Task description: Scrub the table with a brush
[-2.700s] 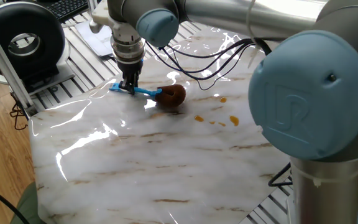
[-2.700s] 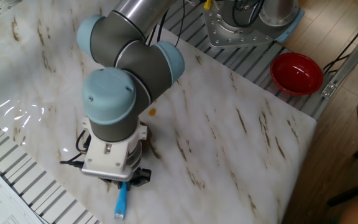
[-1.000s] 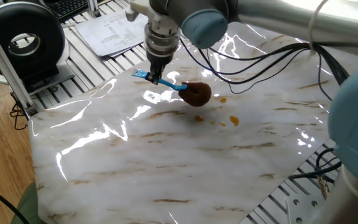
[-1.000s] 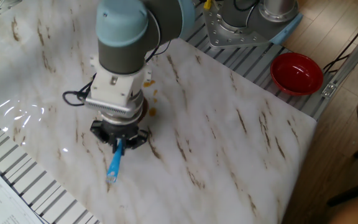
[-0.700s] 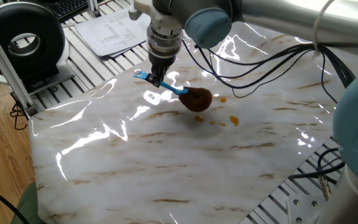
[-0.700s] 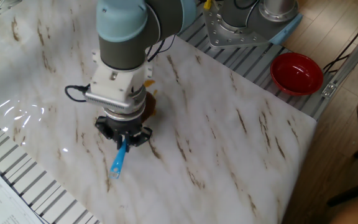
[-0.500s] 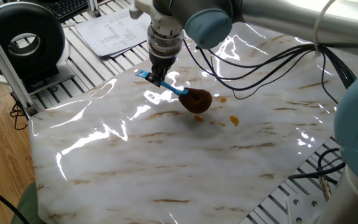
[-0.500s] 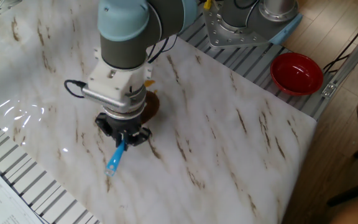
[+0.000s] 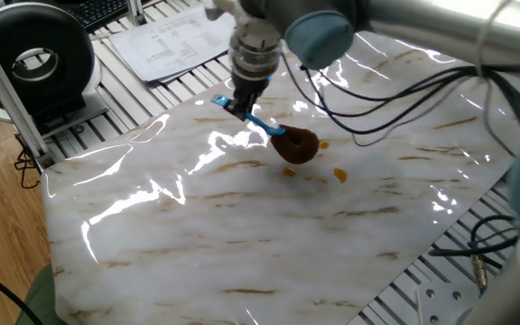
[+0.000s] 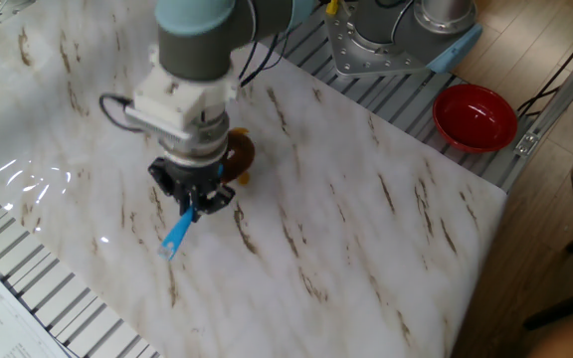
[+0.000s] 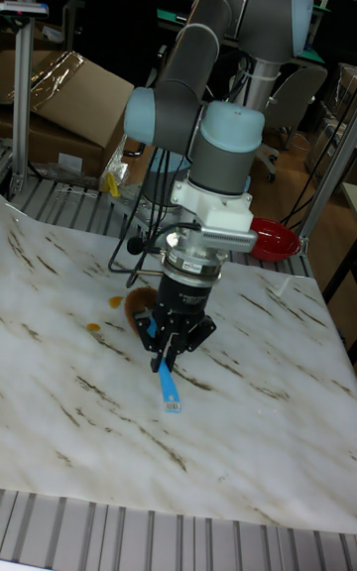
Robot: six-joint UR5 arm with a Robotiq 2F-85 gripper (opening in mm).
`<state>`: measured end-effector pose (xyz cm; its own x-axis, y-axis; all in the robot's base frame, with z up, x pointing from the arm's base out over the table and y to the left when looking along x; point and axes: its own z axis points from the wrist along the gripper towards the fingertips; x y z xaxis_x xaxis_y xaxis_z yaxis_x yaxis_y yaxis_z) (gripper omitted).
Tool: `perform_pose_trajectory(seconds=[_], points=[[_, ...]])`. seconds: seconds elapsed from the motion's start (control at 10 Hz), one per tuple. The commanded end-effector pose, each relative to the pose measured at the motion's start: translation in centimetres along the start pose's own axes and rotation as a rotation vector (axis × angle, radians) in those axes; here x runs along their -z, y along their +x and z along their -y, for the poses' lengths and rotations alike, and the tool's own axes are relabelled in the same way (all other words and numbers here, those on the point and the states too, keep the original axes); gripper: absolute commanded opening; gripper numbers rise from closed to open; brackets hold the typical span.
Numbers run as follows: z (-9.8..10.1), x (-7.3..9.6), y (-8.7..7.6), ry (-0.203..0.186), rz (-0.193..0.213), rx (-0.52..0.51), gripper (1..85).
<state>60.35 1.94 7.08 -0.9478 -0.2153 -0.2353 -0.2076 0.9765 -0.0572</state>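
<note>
One brush (image 9: 283,140): your fingers (image 9: 245,106) are clamped on its blue handle, partway along.
Head: brown and fuzzy, held above the bench (image 9: 242,235), tail of the handle sticking up and out.
Stains (image 9: 339,175): orange spots just right of the head.
Red bowl (image 10: 476,115): off the bench edge, well apart.

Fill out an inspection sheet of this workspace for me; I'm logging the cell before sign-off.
Surface: table, glossy marble, orange-brown stains remain.
Job's things: brush, brown head held above the table near the stains.
Clutter: papers and red bowl, both off the marble.
Grippers: gripper shut on the brush's blue handle.
Cables: black cables hang from the arm above the table.
Surroundings: cardboard box, black fan.
</note>
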Motion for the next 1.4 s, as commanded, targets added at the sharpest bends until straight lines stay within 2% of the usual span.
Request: perform_pose_trajectory(seconds=[0.0,0.2,0.5,0.8,1.3], points=[[-1.6,-0.1,-0.1,-0.030,0.084,-0.070,1.0],[-2.9,-0.6,-0.8,-0.018,0.118,-0.099,1.0],[-3.4,-1.4,-1.1,-0.007,0.131,-0.104,1.0],[-2.5,-2.8,0.1,0.006,0.146,-0.089,1.0],[-1.8,-3.9,1.7,0.015,0.154,-0.076,1.0]])
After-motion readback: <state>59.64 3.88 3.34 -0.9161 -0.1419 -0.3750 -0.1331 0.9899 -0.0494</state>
